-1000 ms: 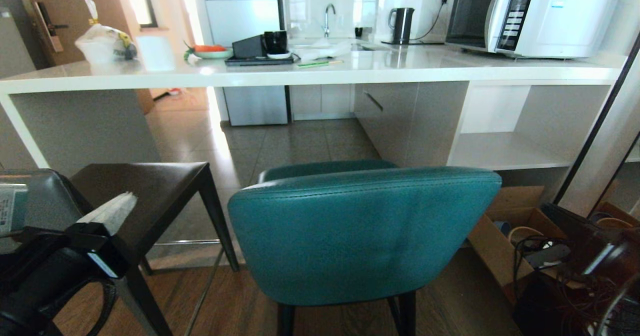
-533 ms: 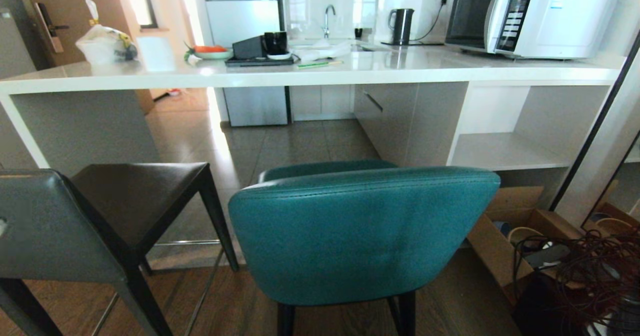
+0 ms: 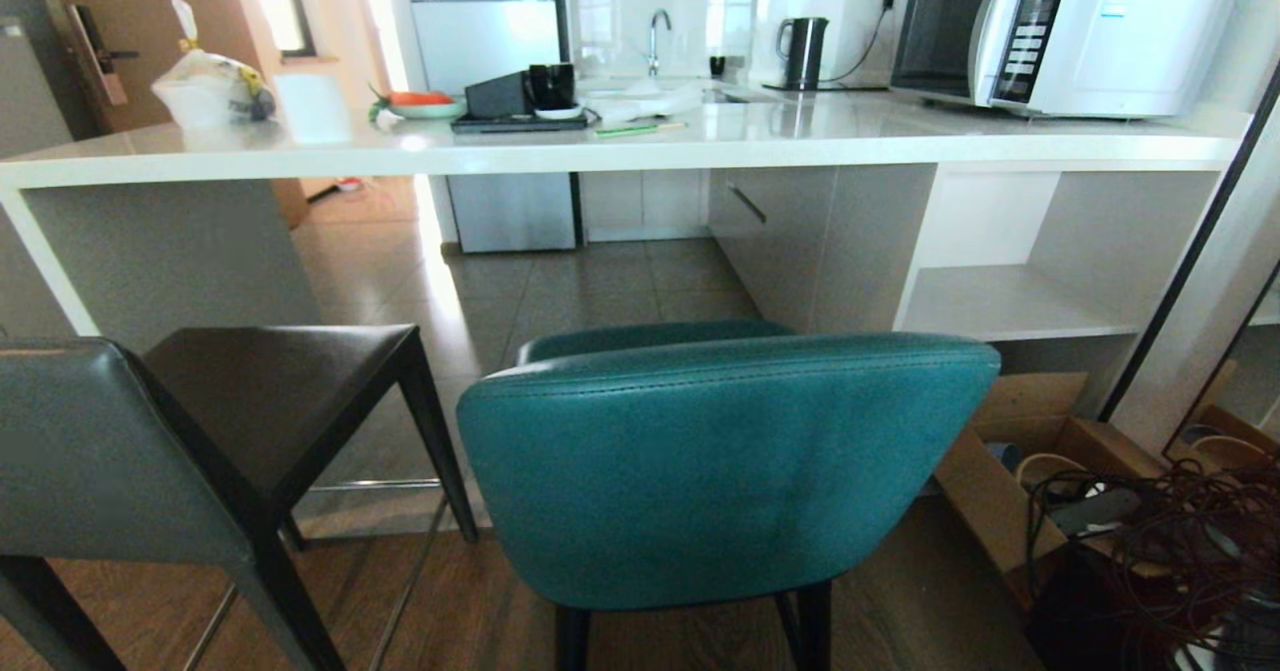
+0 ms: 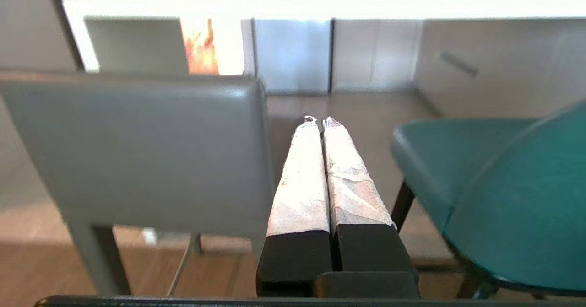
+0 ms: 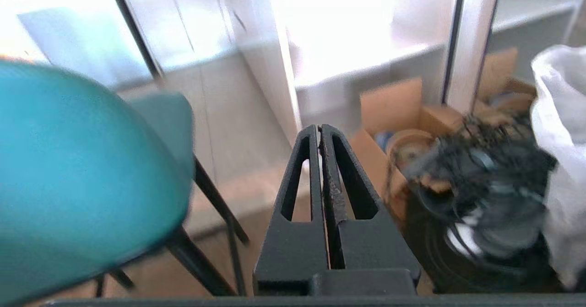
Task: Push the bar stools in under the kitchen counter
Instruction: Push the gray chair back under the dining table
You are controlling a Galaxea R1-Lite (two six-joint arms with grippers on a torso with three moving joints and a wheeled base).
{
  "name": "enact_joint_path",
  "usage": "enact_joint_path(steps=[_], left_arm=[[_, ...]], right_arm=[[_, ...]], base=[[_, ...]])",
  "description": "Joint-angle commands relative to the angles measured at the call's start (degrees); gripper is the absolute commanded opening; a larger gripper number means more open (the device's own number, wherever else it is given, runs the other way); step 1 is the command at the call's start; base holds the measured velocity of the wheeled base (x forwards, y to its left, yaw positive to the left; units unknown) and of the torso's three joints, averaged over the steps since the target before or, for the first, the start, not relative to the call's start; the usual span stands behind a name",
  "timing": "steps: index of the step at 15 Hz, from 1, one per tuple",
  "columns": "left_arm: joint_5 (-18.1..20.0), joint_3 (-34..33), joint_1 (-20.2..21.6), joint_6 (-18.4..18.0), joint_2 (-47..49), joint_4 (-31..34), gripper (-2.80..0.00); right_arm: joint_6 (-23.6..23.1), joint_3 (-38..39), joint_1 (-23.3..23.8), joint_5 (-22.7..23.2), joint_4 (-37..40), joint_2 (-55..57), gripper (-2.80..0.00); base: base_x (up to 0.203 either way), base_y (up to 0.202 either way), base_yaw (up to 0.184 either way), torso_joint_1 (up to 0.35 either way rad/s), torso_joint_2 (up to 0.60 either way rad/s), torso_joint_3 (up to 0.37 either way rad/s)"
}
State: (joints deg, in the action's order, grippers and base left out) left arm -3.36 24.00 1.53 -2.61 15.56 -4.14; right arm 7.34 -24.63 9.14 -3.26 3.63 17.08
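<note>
Two stools stand nearest, both clear of the counter [image 3: 640,146] and not yet pushed in: the teal stool [image 3: 725,471] in the middle with its back toward the robot, and the grey stool [image 3: 110,451] toward the counter's left end, its dark seat short of the front edge. A second ago the left arm showed at the lower left of the head view and dark gear at the lower right; both are gone from it now, while the stools sit where they were, so the arms seem to have drawn back low with no pushing started. From its wrist view, the left gripper [image 4: 319,123] has its jaws pressed together and points between the two stools, touching neither; the right gripper [image 5: 319,131], jaws likewise pressed together, hangs beside the teal stool near a cardboard box [image 3: 1010,471] and a tangle of cables [image 3: 1170,551]. Beyond, the counter carries a microwave [image 3: 1060,31], a kettle [image 3: 803,49] and a tied bag [image 3: 205,86]. The microwave's sticker is too small to read, and no brand shows anywhere.
</note>
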Motion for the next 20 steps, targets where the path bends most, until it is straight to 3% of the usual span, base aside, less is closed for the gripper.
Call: enact_joint_path(steps=[1, 4, 7, 9, 12, 14, 16, 20], left_arm=[[0.5, 0.9, 0.3, -0.1, -4.1, 0.4, -2.8], [2.8, 5.2, 0.3, 0.5, -3.9, 5.7, -2.8], [10.1, 7.4, -0.4, 4.4, -2.7, 6.7, -2.8], [10.8, 9.6, -2.8, 5.8, -1.9, 7.3, -2.8], [13.6, 12.5, -2.8, 5.7, -2.0, 15.2, -2.8], [15.6, 11.8, -2.3, 3.7, -4.7, 18.1, -2.8], [16.1, 7.6, -1.4, -0.8, -9.4, 19.0, -2.8], [16.1, -0.4, -1.2, -3.5, -15.8, 19.4, -2.8]], right_arm=[[0.3, -2.2, 0.3, 0.1, 0.1, -1.1, -2.8], [-1.5, -9.3, 0.3, 0.8, 4.6, -1.0, -2.8], [-1.6, -13.2, 2.4, 0.9, 7.5, -1.0, -2.8], [-1.4, -15.4, 3.8, 1.0, 9.9, -1.1, -2.8], [-1.1, -18.9, 4.3, 1.8, 12.7, -1.1, -2.8], [-1.0, -23.4, 6.9, 3.1, 16.2, -1.1, -2.8], [1.3, -28.7, 7.3, 5.5, 20.0, -1.2, -2.8], [6.6, -27.8, 7.6, 9.9, 22.7, -1.2, -2.8]], base=[[0.0, 0.0, 0.0, 0.0, 0.0, 0.0], [0.0, 0.0, 0.0, 0.0, 0.0, 0.0], [0.0, 0.0, 0.0, 0.0, 0.0, 0.0], [0.0, 0.0, 0.0, 0.0, 0.0, 0.0], [0.0, 0.0, 0.0, 0.0, 0.0, 0.0], [0.0, 0.0, 0.0, 0.0, 0.0, 0.0], [0.0, 0.0, 0.0, 0.0, 0.0, 0.0], [0.0, 0.0, 0.0, 0.0, 0.0, 0.0]])
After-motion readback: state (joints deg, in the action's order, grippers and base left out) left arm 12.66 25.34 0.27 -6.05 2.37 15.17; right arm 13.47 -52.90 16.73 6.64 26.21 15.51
